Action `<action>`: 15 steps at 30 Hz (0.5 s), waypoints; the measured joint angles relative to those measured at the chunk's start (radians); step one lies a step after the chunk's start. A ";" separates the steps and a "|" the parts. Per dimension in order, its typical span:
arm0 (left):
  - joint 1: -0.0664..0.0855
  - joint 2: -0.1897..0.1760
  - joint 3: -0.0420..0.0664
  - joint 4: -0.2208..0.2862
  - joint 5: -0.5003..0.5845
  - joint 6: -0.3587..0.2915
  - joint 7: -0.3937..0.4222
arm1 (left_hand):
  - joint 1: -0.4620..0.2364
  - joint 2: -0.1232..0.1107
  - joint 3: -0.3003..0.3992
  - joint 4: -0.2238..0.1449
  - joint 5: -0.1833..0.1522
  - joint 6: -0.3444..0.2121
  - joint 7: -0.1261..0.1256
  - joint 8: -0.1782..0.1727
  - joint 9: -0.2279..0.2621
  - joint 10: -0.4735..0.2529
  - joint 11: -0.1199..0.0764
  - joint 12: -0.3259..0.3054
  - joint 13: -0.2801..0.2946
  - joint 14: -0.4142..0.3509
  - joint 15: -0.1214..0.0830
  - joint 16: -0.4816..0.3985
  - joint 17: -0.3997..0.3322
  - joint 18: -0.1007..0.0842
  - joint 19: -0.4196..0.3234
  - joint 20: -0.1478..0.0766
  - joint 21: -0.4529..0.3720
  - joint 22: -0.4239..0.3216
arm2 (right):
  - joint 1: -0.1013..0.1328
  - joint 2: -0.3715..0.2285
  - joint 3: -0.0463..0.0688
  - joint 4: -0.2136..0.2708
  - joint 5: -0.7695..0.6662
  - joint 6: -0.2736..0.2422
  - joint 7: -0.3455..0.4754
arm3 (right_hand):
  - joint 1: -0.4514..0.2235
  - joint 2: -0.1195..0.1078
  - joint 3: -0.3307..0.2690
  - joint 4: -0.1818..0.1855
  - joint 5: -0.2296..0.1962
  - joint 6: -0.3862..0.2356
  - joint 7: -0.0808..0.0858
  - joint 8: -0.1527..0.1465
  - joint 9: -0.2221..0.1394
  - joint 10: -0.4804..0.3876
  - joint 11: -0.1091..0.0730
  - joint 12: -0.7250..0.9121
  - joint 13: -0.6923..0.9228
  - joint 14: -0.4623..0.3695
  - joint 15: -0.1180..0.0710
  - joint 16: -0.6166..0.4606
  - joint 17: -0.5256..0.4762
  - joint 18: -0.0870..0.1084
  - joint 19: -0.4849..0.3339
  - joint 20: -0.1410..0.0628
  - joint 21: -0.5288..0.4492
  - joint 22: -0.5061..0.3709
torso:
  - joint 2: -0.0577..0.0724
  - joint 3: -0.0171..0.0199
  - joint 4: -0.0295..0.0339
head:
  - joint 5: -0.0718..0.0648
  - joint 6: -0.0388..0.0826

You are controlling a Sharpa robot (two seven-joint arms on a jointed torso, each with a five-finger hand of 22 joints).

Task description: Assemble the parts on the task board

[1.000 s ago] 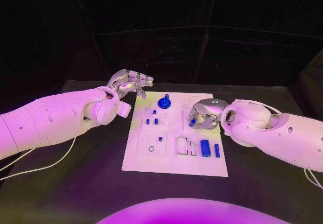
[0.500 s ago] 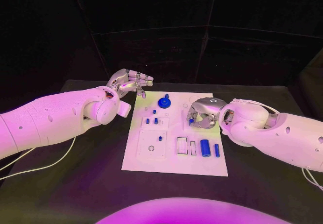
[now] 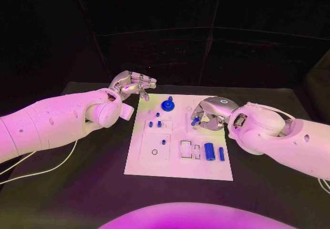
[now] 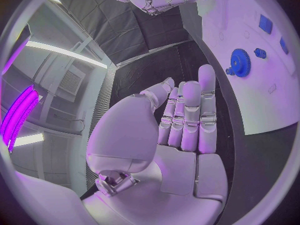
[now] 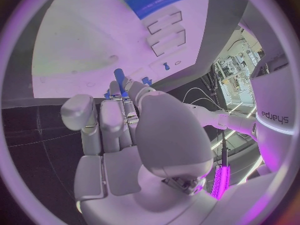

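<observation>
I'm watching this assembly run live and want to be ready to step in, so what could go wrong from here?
1. The right hand holds a small blue peg by its fingertips above the task board; so slight a pinch could let it slip or tilt before insertion.
2. That hand hangs close to the blue gear and the small blue parts standing in the board, so lowering it might knock them.

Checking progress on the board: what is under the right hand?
The right hand holds a small blue peg above the white board. Bare white board shows just beside it; the part right under the palm is covered, so any hole or piece there cannot be seen.
</observation>
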 measured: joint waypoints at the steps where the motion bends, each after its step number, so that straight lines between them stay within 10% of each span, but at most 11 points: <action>1: 0.000 0.000 0.000 0.000 0.000 0.000 0.000 | 0.000 0.000 0.000 0.000 0.000 0.000 0.000 0.000 0.000 0.000 0.000 0.000 0.000 0.000 0.000 0.000 0.000 0.000 0.000 0.000 0.000 0.000 | 0.000 -0.001 0.000 0.008 0.006 -0.005 0.000 | 0.000 0.000 0.003 -0.003 0.000 0.000 0.000 0.000 0.000 0.000 0.000 -0.005 0.000 0.000 0.000 0.000 0.001 0.000 0.000 0.000 0.000 0.000 | 0.000 -0.0001 0.0000 | 0.000 0.001; 15: 0.000 0.012 0.000 0.001 0.000 0.000 0.000 | 0.000 0.000 0.000 0.000 0.000 0.000 0.000 0.000 0.000 0.000 0.000 0.000 0.000 0.000 0.000 0.000 0.000 0.000 0.000 0.000 0.000 0.000 | -0.019 0.102 0.000 0.076 0.068 -0.055 0.035 | -0.007 -0.007 0.017 -0.008 0.006 -0.002 0.006 -0.008 0.000 0.000 0.000 -0.014 0.000 0.000 0.000 0.000 0.000 0.000 0.000 0.000 0.000 0.000 | -0.001 -0.0033 0.0047 | -0.001 0.003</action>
